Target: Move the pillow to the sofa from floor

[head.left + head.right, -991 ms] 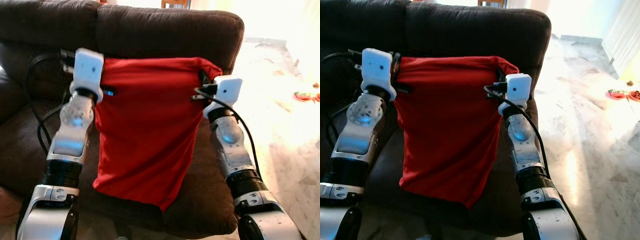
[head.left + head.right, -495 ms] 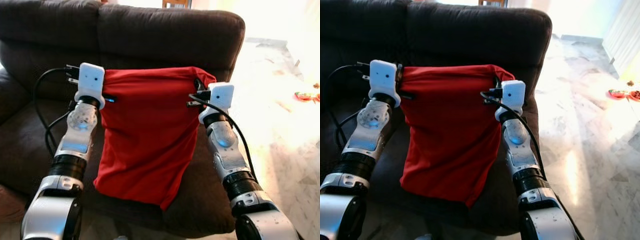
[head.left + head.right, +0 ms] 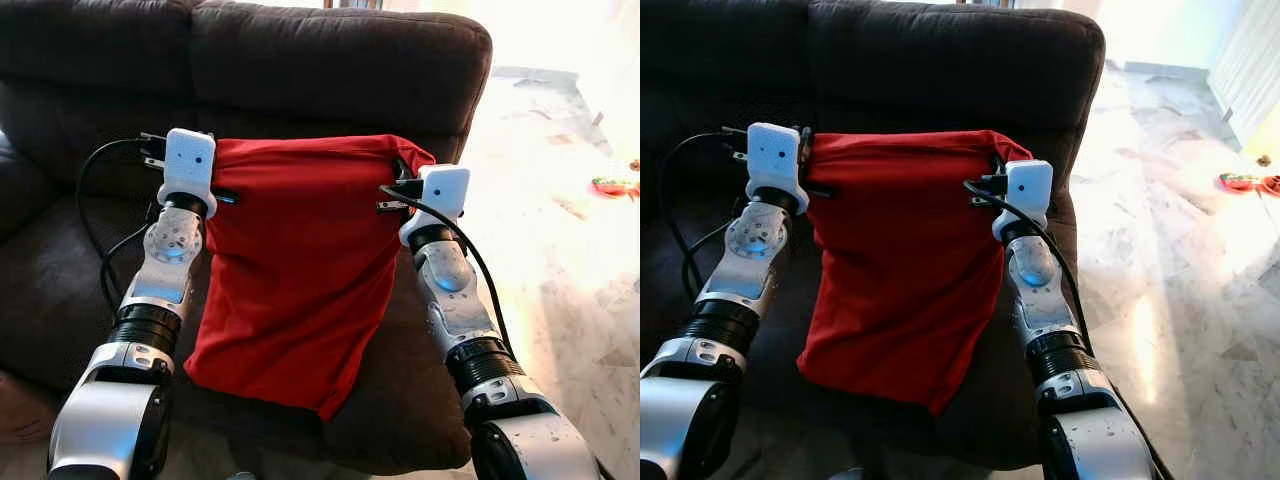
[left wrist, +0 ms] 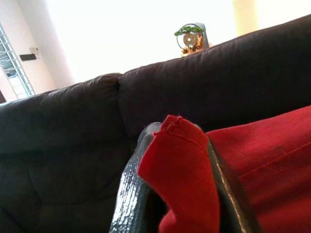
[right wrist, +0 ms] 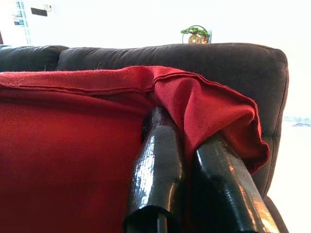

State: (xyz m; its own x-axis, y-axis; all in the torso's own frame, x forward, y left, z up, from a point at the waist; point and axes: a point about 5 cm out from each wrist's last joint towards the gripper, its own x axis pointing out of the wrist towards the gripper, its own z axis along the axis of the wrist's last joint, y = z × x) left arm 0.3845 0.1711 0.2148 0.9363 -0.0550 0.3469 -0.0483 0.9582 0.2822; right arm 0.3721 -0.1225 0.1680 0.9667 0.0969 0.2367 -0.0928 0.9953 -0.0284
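Note:
A red pillow (image 3: 290, 260) hangs by its top edge in front of a dark brown sofa (image 3: 330, 60), its lower end resting on the seat cushion (image 3: 410, 400). My left gripper (image 3: 212, 165) is shut on the pillow's top left corner (image 4: 182, 160). At the top right corner (image 5: 214, 109) my right gripper (image 3: 400, 175) is shut on the red cloth. Both arms are raised, one at each side of the pillow.
The sofa's backrest (image 3: 940, 60) rises just behind the pillow. Pale marble floor (image 3: 1180, 260) stretches to the right, with small red objects (image 3: 1245, 182) lying far off on it. Black cables (image 3: 95, 200) loop beside my left arm.
Both arms have lowered with the pillow, so its top edge sits lower against the backrest. Both grips are unchanged.

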